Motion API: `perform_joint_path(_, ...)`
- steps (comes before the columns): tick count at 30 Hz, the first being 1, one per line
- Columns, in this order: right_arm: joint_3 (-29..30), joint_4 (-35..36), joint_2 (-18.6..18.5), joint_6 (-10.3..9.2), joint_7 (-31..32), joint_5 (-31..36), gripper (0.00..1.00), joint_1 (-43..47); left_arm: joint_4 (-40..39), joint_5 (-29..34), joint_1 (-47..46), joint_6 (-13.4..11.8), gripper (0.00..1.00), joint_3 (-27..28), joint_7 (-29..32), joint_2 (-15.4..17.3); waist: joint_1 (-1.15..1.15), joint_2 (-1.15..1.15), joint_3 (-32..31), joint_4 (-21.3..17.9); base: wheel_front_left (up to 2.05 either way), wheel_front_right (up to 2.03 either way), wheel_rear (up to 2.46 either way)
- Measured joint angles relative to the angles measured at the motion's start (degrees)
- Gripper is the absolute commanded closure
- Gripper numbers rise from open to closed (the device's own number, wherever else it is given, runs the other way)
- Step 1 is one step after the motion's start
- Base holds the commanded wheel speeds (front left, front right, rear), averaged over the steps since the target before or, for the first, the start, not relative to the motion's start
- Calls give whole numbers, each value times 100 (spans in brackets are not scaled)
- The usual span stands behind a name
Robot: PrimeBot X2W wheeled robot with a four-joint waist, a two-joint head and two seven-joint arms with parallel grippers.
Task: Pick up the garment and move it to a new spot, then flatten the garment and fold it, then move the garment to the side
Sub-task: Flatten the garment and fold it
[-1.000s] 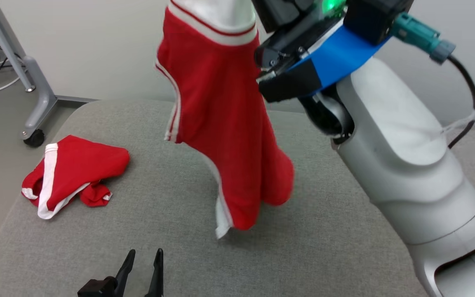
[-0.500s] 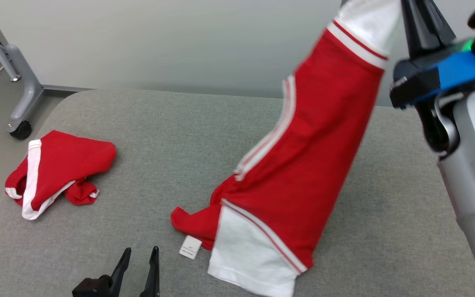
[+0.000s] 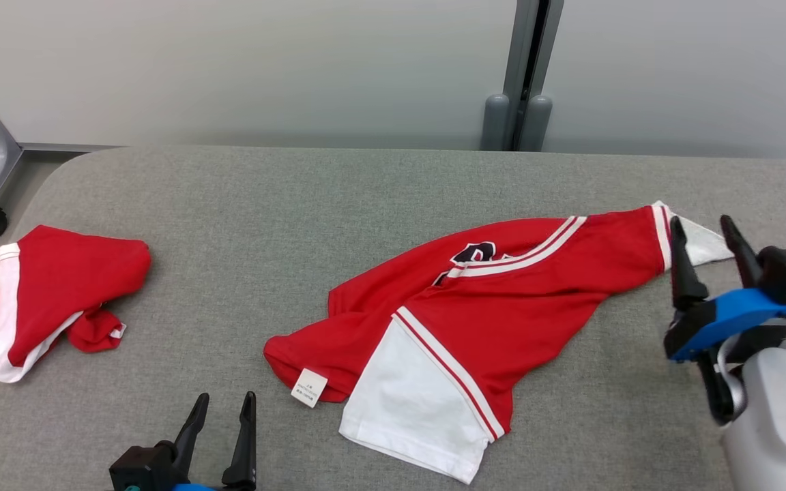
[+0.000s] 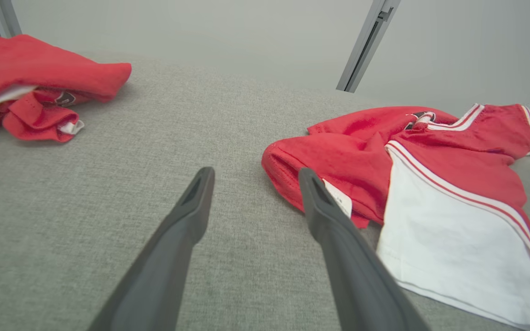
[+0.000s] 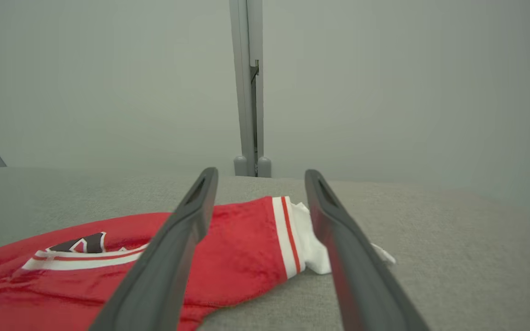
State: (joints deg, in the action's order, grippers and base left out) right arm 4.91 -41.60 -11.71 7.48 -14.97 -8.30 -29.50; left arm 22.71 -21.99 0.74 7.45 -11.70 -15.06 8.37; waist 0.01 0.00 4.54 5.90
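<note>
Relocation judged done; flattening is the step in hand.
The red-and-white jersey garment [image 3: 502,300] is laid rumpled on the grey fabric worktop [image 3: 297,204], centre-right of the head frame, and is gripped by nothing. The right gripper [image 3: 701,221], at the right edge, is spread wide and empty just beside the garment's right end. The left gripper [image 3: 226,397], at lower left, is likewise wide and empty. Next, opposite edges need to be pinched and pulled flat.

Grey table [image 3: 297,225], red jersey [image 3: 502,300], crumpled garment [image 3: 59,286]
</note>
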Motion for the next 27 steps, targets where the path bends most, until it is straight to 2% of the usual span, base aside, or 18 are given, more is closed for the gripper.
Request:
perform_joint_path(3,-241,220,321,0,-7,147,0,149,7,-12,-1,0,0,-8,0,-1,0,0,3,-15,0,0,0)
perform_joint_path(7,-1146,308,673,1,-5,179,0,353,31,-20,-9,0,0,-45,0,-7,0,0,-1,22,0,0,0)
perform_joint_path(15,-2874,-67,862,1,73,-292,0,379,70,-38,-54,0,0,-121,0,-29,-1,0,-4,224,0,0,0)
perform_joint_path(22,-3421,-464,882,1,238,-724,0,3,85,-74,-107,0,0,-198,0,-29,-1,0,77,465,0,0,0)
perform_joint_path(27,-3472,-817,884,1,313,-745,0,-243,78,-122,-175,0,0,-247,0,-14,-1,0,180,653,0,0,0)
